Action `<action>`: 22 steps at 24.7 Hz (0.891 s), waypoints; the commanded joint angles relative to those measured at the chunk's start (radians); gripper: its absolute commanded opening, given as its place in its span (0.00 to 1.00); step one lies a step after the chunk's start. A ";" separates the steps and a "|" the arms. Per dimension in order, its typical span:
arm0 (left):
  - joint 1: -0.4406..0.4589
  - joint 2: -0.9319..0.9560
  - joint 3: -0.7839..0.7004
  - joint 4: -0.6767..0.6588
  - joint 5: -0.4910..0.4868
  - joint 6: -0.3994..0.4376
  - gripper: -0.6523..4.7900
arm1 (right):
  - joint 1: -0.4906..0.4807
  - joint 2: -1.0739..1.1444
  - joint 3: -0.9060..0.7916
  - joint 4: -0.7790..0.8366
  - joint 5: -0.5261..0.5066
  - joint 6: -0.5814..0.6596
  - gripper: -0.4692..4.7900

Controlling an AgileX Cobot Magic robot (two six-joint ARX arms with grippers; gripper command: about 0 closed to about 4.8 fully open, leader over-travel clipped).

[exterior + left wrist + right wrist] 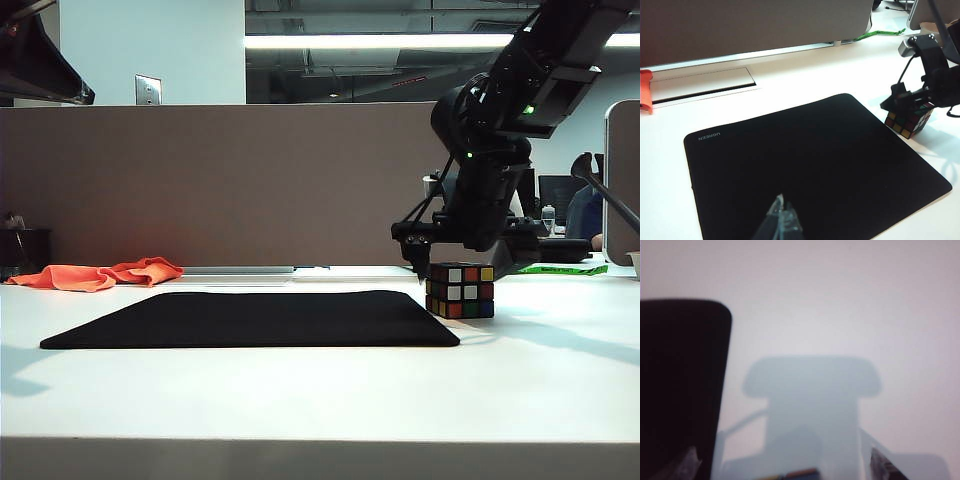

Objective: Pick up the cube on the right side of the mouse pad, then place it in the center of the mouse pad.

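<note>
The cube (pixel 460 291), black-edged with coloured stickers, stands on the white table just off the right edge of the black mouse pad (pixel 250 318). My right gripper (pixel 458 266) hangs low over it, open, with one finger on each side of the cube's top. In the right wrist view only a sliver of the cube (pixel 790 474) shows between the two wide-apart fingertips (pixel 881 466), with the mouse pad (pixel 675 380) beside them. In the left wrist view my left gripper (pixel 782 212) is shut and empty above the near part of the mouse pad (pixel 810 165), far from the cube (pixel 909 120).
An orange cloth (pixel 100 273) lies at the back left of the table. A brown partition (pixel 200 180) closes off the far edge, with a long cable slot (pixel 705 82) in front of it. A green strap (pixel 565 269) lies behind the cube.
</note>
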 commanded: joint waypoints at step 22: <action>-0.001 -0.001 0.006 0.017 0.005 0.000 0.11 | 0.024 -0.026 0.015 -0.118 -0.017 -0.007 0.47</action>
